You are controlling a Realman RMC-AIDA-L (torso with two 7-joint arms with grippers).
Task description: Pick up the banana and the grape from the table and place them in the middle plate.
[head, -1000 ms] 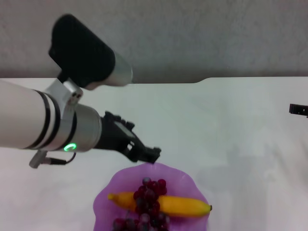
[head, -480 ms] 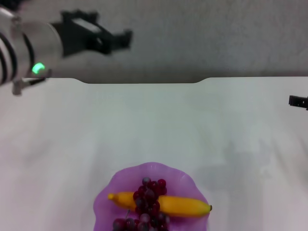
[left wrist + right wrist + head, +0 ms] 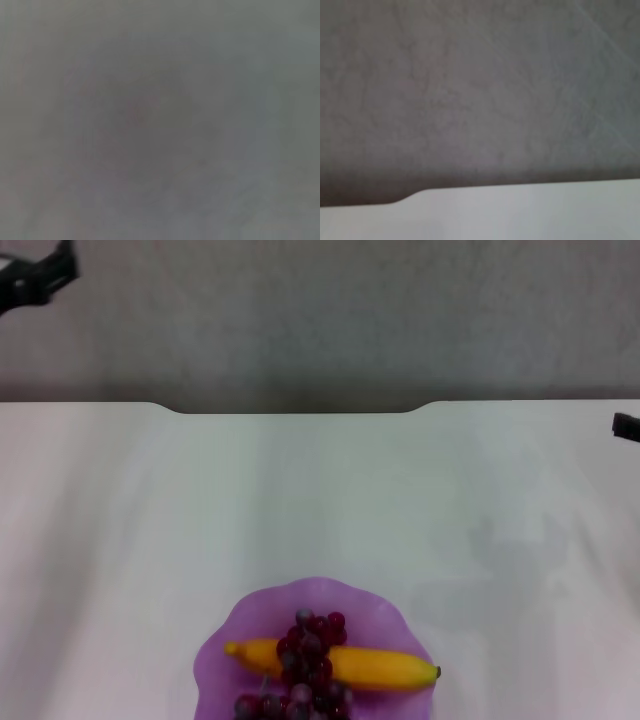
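- Since a second ago our left gripper (image 3: pixel 35 278) has swung away from the middle plate (image 3: pixel 222 640), up and off to the far left corner of the head view, where only a dark sliver of it shows against the grey wall; we cannot tell whether its jaws are spread or closed.
- Our right gripper (image 3: pixel 626 426) shows as a small dark tip at the right edge, above the table (image 3: pixel 320 500) and well apart from the plate; its jaws cannot be read either.
- On the plate, the banana (image 3: pixel 385 668) lies crosswise with its dark tip pointing to the right, and the grape (image 3: pixel 305 660) bunch is draped over its middle, both inside the scalloped rim (the plate's near part is cut off by the frame).
- We judge both placements done; the step in hand is the retreat, best finished by keeping both arms high and outboard so nothing brushes the fruit.
- Open white tabletop lies on every visible side of the plate, back to the notched far edge.
- Both wrist views show no fruit: the left one only grey, the right one the wall and the table's far edge.
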